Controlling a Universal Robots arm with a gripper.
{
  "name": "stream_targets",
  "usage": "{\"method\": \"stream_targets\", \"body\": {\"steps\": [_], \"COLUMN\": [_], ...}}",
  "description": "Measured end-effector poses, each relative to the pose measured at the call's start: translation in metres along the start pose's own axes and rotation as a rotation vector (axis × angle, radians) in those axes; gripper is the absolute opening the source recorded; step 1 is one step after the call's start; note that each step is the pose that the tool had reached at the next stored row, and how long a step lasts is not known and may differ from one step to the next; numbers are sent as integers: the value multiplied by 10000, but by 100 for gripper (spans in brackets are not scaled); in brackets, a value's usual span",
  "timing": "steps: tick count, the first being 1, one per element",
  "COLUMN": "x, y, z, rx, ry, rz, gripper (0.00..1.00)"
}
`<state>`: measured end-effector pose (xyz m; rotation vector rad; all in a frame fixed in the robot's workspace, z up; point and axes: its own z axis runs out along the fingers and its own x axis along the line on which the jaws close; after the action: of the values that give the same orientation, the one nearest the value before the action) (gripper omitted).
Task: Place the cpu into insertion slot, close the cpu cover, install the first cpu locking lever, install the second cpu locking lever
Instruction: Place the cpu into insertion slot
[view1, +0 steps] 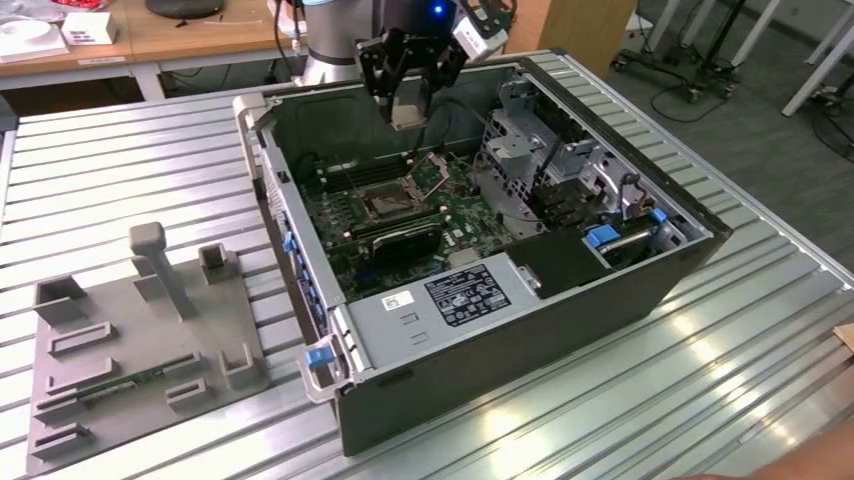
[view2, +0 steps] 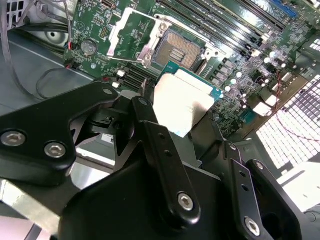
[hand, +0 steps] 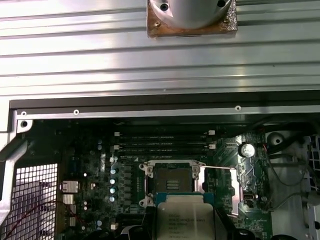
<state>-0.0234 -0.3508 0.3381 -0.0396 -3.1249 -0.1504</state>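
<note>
An open computer case (view1: 534, 335) lies on its side on a ribbed metal table (view1: 134, 150), its green motherboard (view1: 461, 215) facing up so the arm can reach down into it. Above the board hangs the black gripper (view1: 407, 98), its fingers (view2: 150, 125) pinching the cpu (view2: 182, 100) by two opposite edges, a hold that leaves the silvery top free of the pads. The chip is in the air, clear of the board and not yet seated. Just beyond the fingertips in both wrist views lies the insertion slot (hand: 172, 182), its dark centre bare. The cpu cover (view2: 148, 51) is swung open beside it, evidently so nothing bars the way in. Well off to the gripper's side, on the table, sits a grey parts fixture (view1: 134, 340). The fingers hide the chip's gripped edges, the first wrist view cuts off its near part, and its underside cannot be seen. The locking levers are too thin to tell apart with confidence.
</note>
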Motion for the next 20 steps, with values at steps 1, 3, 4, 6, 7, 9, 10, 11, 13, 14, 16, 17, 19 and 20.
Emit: {"method": "stream_targets", "body": {"steps": [1, 3, 4, 6, 7, 9, 10, 11, 13, 14, 16, 17, 19, 20], "x": [1, 1, 0, 1, 1, 1, 1, 1, 1, 1, 0, 0, 0, -1], "y": [-1, -3, -4, -4, -4, -5, -5, -5, -5, -6, -8, -9, -11, -12], "z": [11, 36, 44, 46, 46, 46, 47, 47, 56, 64, 85, 96, 119, 128], "rx": [-1, -5, -7, -4, -3, -4, -5, -5, -12, -14, -16, -16, -16, -16], "ry": [-8, -27, -32, -33, -33, -34, -34, -34, -37, -37, -36, -36, -38, -39], "rz": [-1, -3, -5, -4, -4, -3, -3, -4, -4, -4, -3, -3, -4, -4], "gripper": [54, 54, 54, 54, 54, 54, 54, 54, 54, 54, 54, 54, 54, 54]}}
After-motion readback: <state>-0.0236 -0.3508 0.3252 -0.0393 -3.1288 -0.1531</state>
